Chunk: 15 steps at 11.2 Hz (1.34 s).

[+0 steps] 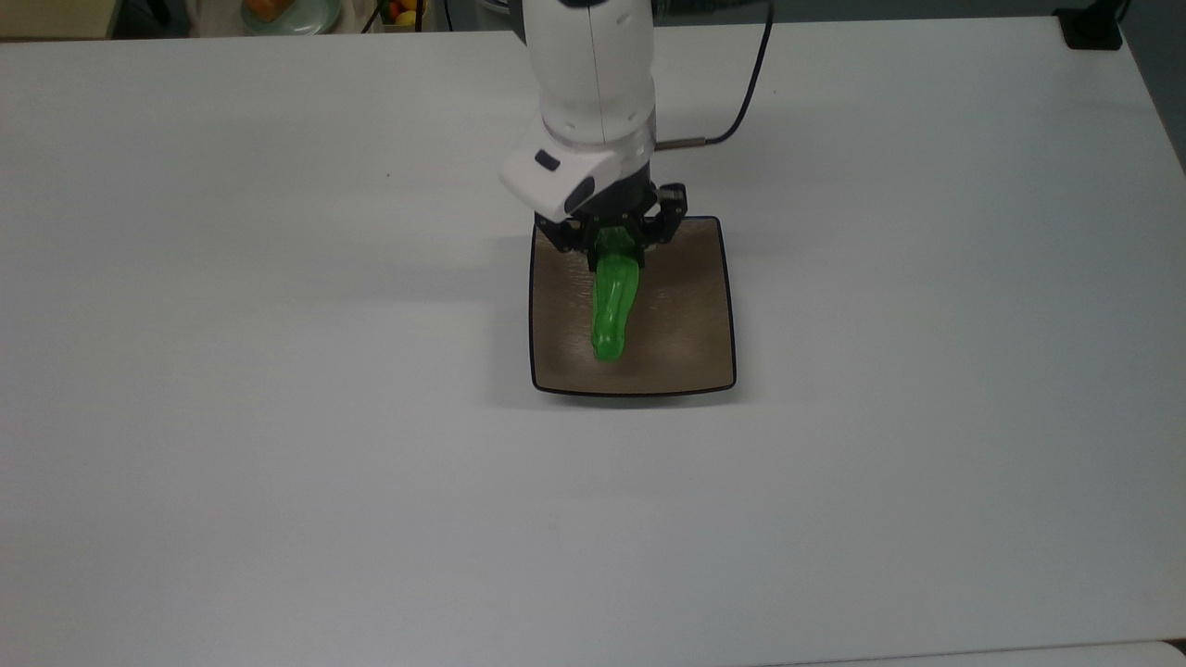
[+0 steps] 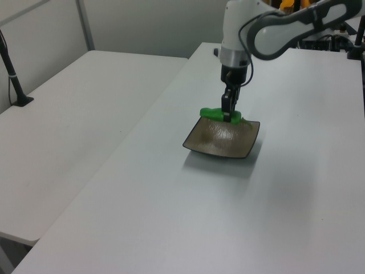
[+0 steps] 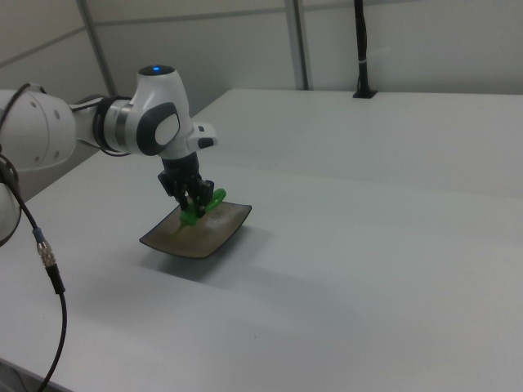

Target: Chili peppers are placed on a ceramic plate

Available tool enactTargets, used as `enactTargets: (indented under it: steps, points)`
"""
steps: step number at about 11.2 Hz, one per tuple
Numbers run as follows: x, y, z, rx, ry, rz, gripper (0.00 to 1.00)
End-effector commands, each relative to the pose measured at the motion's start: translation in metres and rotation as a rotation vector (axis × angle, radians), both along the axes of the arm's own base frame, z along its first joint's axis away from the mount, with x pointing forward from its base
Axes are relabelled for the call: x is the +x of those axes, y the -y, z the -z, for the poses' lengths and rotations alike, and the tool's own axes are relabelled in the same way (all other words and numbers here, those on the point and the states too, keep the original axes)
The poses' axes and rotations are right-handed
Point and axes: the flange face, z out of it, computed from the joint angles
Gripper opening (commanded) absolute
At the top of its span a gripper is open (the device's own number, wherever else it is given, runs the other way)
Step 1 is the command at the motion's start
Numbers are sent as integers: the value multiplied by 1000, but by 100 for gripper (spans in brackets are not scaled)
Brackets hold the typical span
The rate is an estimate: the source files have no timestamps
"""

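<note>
My gripper (image 1: 615, 248) is shut on the stem end of the green chili pepper (image 1: 611, 310), which stretches out level over the square brown ceramic plate (image 1: 693, 320). In the left view the gripper (image 2: 231, 116) holds the pepper (image 2: 212, 113) just above the plate (image 2: 222, 144), near the plate's far edge. In the right view the pepper (image 3: 211, 201) pokes out from the gripper (image 3: 194, 207) over the plate (image 3: 192, 236). Whether the pepper touches the plate I cannot tell.
The plate sits mid-table on a wide white table (image 1: 278, 463). A black cable (image 1: 741, 97) trails behind the arm. A black clamp (image 1: 1091, 30) stands at the top view's far right corner. A second white table (image 2: 68, 114) lies at the left view's left.
</note>
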Motion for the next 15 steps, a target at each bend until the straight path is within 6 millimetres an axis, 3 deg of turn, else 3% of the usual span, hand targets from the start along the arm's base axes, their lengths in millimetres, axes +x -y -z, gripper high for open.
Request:
enactTargets:
  steps: [1,3,5,8,10,11,12,15]
  points:
    - [0,-5,7,12,8,-12,100]
    - [0,-6,6,13,10,-13,100]
    - [-1,-5,-9,15,25,-15,100]
    - [-18,2,-68,13,39,24,100]
    - [-41,26,-141,15,25,99,100]
    - [-55,44,-167,12,12,121,100]
    - [-69,54,-183,7,-14,130,100]
    - [-96,84,-203,-11,-95,142,100]
